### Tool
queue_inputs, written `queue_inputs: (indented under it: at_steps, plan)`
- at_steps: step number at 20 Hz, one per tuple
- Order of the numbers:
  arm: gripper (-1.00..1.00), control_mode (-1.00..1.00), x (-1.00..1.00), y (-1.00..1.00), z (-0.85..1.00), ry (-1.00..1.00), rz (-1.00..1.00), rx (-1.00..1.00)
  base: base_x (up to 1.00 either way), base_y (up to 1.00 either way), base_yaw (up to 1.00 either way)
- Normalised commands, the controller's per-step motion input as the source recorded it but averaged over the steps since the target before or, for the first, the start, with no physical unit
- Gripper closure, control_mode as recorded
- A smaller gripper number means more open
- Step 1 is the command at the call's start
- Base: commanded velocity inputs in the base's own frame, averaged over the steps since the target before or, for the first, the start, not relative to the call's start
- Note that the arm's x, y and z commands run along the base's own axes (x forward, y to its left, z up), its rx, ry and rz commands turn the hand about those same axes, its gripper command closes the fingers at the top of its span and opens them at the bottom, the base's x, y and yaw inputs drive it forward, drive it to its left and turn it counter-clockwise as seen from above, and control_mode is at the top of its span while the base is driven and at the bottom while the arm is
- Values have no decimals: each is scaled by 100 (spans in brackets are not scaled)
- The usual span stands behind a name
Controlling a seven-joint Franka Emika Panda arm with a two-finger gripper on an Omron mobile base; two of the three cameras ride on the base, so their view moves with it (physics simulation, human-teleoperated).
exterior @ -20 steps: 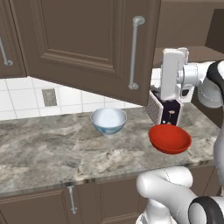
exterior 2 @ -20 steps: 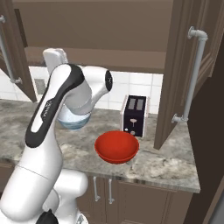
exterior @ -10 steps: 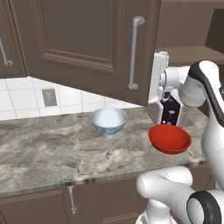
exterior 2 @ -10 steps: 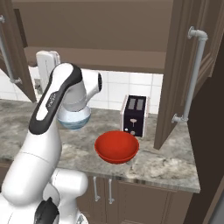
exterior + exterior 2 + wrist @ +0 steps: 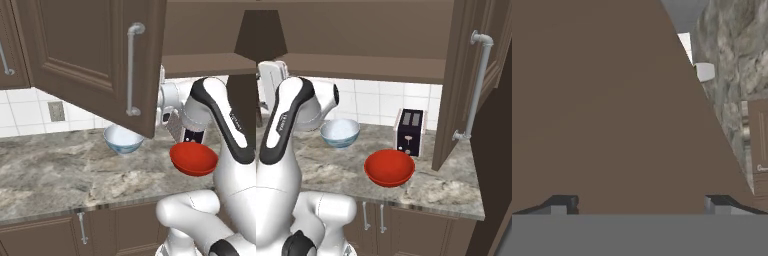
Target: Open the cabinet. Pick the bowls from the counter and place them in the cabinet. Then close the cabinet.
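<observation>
The cabinet stands with both doors swung out, its left door (image 5: 95, 55) toward me and its right door (image 5: 468, 85) at the right, over the brown shelf (image 5: 366, 67). My gripper (image 5: 639, 205) is open, its fingertips (image 5: 559, 204) close against the left door's brown inner face with nothing between them. My white hand (image 5: 162, 100) shows just behind that door's free edge. The white bowl with the blue pattern (image 5: 122, 140) sits on the counter (image 5: 55, 175) under the door. The red bowl (image 5: 194, 159) rests near the counter's front edge.
A dark toaster (image 5: 410, 132) stands by the tiled wall behind the red bowl (image 5: 389, 167). A wall socket (image 5: 56, 111) is at the left. Low brown cabinets (image 5: 50, 240) run below the counter. The right door's long silver handle (image 5: 476, 85) juts out at the right.
My hand has swept left along the inside of the left door, and the door's free edge has swung further left with it. Both bowls stayed put.
</observation>
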Motion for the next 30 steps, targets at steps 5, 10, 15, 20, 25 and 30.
queue_inputs:
  at_steps: [5, 10, 15, 20, 25, 30]
  plan:
    - [-100, -100, -37, 85, 0, 0, 0, 0, 0, 0, 0]
    - [-100, -100, -12, 60, -2, 0, 0, 0, 0, 0, 0]
    - [-100, -100, -15, 37, -1, 1, 0, 0, 0, 0, 0]
    - [-100, -100, -25, -1, 0, -6, 0, -2, 0, 0, 0]
    - [-100, -100, -46, -39, 0, -7, -5, -14, 0, 0, 0]
    - [-100, -100, -24, -74, 8, -8, -10, -12, 0, 0, 0]
